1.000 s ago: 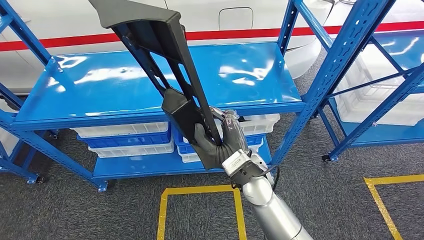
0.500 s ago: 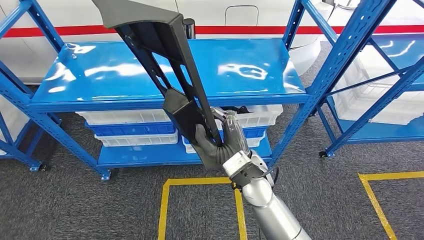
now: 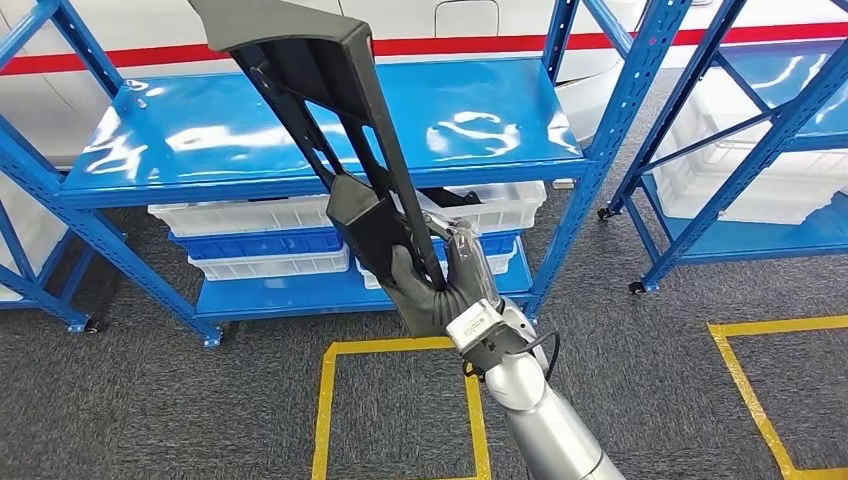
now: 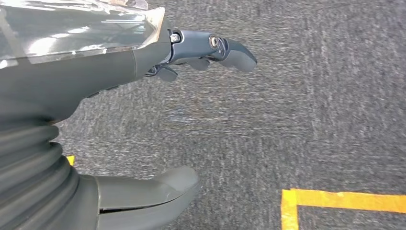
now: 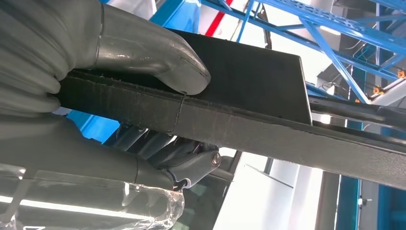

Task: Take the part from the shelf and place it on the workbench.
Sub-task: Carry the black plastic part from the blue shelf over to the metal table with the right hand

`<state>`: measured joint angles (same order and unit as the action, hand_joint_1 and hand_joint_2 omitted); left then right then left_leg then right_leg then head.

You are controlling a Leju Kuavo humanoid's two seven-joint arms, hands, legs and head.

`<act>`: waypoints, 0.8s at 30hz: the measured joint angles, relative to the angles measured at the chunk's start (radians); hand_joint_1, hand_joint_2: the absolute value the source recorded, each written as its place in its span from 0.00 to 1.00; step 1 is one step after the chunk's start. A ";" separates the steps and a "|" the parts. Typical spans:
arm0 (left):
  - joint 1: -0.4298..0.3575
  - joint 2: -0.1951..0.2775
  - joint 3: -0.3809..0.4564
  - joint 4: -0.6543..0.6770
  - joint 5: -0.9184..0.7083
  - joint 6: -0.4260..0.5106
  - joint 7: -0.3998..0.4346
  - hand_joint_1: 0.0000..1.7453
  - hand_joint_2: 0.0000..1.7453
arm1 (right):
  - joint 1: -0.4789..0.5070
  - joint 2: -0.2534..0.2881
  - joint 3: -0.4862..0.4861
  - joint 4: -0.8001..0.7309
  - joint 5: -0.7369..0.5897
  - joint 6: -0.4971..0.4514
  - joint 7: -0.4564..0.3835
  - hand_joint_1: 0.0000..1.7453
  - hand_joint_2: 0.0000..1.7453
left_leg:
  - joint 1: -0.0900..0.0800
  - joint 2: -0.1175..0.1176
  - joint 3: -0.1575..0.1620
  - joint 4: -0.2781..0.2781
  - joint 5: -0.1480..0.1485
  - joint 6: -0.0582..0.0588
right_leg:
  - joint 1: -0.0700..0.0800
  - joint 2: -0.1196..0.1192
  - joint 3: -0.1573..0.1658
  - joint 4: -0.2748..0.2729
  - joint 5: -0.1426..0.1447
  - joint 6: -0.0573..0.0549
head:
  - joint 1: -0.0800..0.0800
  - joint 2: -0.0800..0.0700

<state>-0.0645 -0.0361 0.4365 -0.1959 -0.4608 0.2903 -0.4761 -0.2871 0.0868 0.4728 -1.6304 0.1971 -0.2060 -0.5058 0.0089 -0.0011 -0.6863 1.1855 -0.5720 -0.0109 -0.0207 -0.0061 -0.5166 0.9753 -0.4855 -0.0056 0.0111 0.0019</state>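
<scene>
Gripping the long black part [image 3: 345, 170] near its lower end, the right hand [image 3: 440, 285] sits at lower centre of the head view, thumb [image 5: 158, 57] on one face and fingers [image 5: 177, 160] wrapped under the other. The left hand [image 4: 143, 110] hangs over grey carpet [image 4: 287, 120], holding nothing, thumb and fingers apart.

Most of the part's length rises above the grip toward the upper left, so I judge it could twist or slide in the hand during a turn. Its top end could also clip a blue upright [image 3: 600, 140] of the shelf [image 3: 200, 150] just behind it. Open floor with yellow lines [image 3: 330, 410] lies nearest; the racks crowd the upper frame. No desk is in sight.
</scene>
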 joint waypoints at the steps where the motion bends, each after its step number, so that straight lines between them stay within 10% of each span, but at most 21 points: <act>1: 0.000 0.000 0.001 0.000 0.000 0.000 0.000 0.00 1.00 | 0.000 0.000 0.000 0.001 0.000 0.001 0.000 1.00 1.00 | 0.003 -0.001 -0.014 0.058 -0.025 -0.005 | 0.001 0.000 -0.013 0.003 0.008 0.001 | 0.000 0.000; 3: 0.000 0.001 0.003 0.000 0.000 0.000 0.000 0.00 1.00 | 0.001 0.000 0.000 0.002 -0.001 0.003 0.000 1.00 1.00 | 0.010 -0.001 0.000 0.090 -0.008 -0.012 | 0.000 0.000 -0.039 0.011 0.020 0.006 | 0.000 0.000; 8: -0.003 0.002 0.004 0.000 -0.001 0.000 -0.004 0.00 1.00 | -0.001 0.000 -0.001 0.003 -0.006 0.006 -0.008 1.00 1.00 | 0.014 -0.007 0.181 -0.165 0.047 -0.011 | 0.001 0.000 -0.080 0.040 0.040 0.032 | 0.000 0.000; 12: -0.003 0.000 0.006 0.000 -0.001 -0.001 -0.008 0.00 1.00 | -0.002 -0.001 -0.002 0.004 -0.010 0.007 -0.014 1.00 1.00 | 0.005 -0.003 0.163 -0.183 0.069 0.031 | 0.001 0.001 -0.102 0.055 0.035 0.059 | 0.002 0.000; 17: -0.004 -0.016 0.006 -0.001 -0.006 0.011 -0.021 0.00 1.00 | -0.002 -0.002 -0.006 0.012 -0.016 0.007 -0.016 1.00 1.00 | 0.000 0.004 0.100 -0.187 0.124 0.060 | 0.001 0.003 -0.178 0.318 -0.121 0.051 | 0.003 0.000; 20: -0.004 -0.032 0.006 -0.001 -0.010 0.021 -0.024 0.00 1.00 | -0.003 -0.003 -0.007 0.017 -0.016 0.008 -0.017 1.00 1.00 | -0.003 0.004 0.066 -0.185 0.151 0.056 | 0.003 0.003 -0.086 0.241 -0.070 0.074 | 0.003 0.000; 24: -0.003 -0.043 0.008 -0.001 -0.006 0.029 -0.024 0.00 1.00 | -0.011 -0.001 -0.006 0.026 -0.018 0.018 -0.030 1.00 1.00 | -0.010 0.003 0.046 -0.182 0.183 0.038 | 0.014 0.005 0.073 -0.002 -0.061 0.054 | 0.002 0.000</act>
<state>-0.0674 -0.0793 0.4448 -0.1965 -0.4664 0.3189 -0.5003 -0.2984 0.0862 0.4666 -1.6044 0.1792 -0.1882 -0.5361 -0.0011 0.0017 -0.6399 1.0034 -0.3895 0.0270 -0.0064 -0.0013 -0.4436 0.9738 -0.5465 0.0484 0.0126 0.0019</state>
